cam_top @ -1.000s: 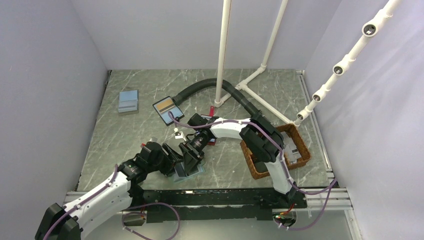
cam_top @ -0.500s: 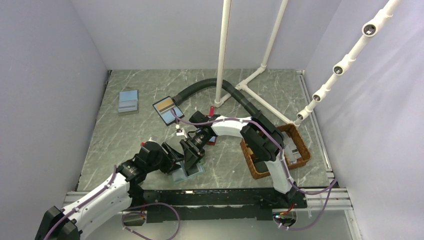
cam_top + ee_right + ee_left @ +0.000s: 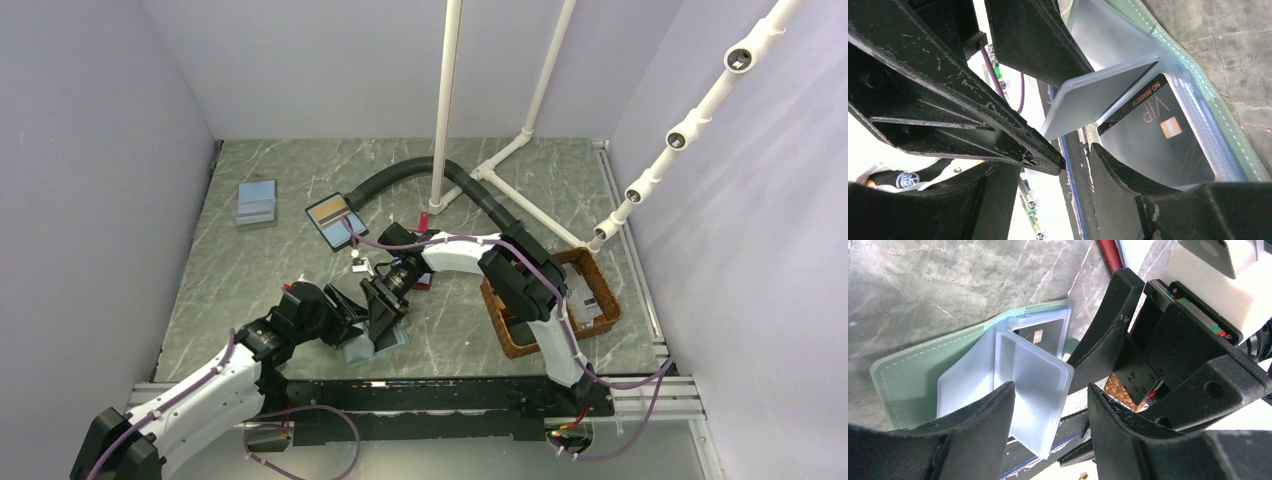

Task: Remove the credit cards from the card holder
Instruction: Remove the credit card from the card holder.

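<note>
The teal-green card holder [image 3: 908, 385] lies open on the table near the front edge; it also shows in the top view [image 3: 400, 338]. Its pale blue-grey plastic sleeves [image 3: 1033, 385] fan upward. A dark credit card [image 3: 1158, 135] marked VIP with a gold chip sits in one sleeve, also visible in the left wrist view [image 3: 1040, 335]. My left gripper [image 3: 1050, 410] is open, with a raised sleeve between its fingers. My right gripper [image 3: 1053, 190] is open, just beside the left one, over the holder's near edge. In the top view the left gripper [image 3: 350, 318] and right gripper [image 3: 385, 322] almost touch.
A blue-grey holder [image 3: 257, 203] and a black-edged holder [image 3: 333, 216] lie at the back left. A red-edged holder [image 3: 424, 282] lies under the right arm. A wicker basket [image 3: 600, 300] stands at the right. A black hose [image 3: 400, 175] and white pipes [image 3: 445, 100] stand behind.
The right arm's elbow has shifted a little and both grippers have risen slightly over the open holder. The holder has barely moved.
</note>
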### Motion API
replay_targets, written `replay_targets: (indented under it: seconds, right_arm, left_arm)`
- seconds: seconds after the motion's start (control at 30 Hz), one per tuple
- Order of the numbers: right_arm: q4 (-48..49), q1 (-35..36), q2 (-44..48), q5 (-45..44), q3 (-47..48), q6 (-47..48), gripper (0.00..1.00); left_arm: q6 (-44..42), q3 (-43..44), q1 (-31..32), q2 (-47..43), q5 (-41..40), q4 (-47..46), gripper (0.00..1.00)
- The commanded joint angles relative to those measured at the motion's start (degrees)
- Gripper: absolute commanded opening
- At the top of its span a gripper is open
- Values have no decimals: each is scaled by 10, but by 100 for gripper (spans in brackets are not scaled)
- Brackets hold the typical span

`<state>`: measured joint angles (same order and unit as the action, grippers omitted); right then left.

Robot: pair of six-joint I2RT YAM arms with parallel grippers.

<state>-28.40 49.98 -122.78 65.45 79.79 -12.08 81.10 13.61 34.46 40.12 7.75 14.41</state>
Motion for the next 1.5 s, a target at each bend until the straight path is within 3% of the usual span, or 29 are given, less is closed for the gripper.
replay_targets:
  seconds: [0.0, 0.17, 0.43, 0.8, 1.13, 1.47]
  right_arm:
    - [23, 4, -2, 33, 14, -13, 55]
    - [33, 6, -6, 27, 8, -26, 54]
    - [27, 6, -5, 24, 8, -15, 42]
    - [39, 6, 3, 35, -3, -17, 39]
    - [36, 8, -2, 37, -4, -11, 28]
    - [31, 7, -1, 25, -8, -4, 29]
  left_arm:
    - [-2, 20, -2, -4, 5, -21, 59]
    - [1, 16, -2, -9, 5, -22, 59]
    - [0, 18, -2, -28, -3, 16, 59]
    - [5, 11, -2, -80, -18, 65, 59]
    - [10, -9, -2, -93, -16, 57, 48]
    - [3, -9, -2, -102, -15, 96, 39]
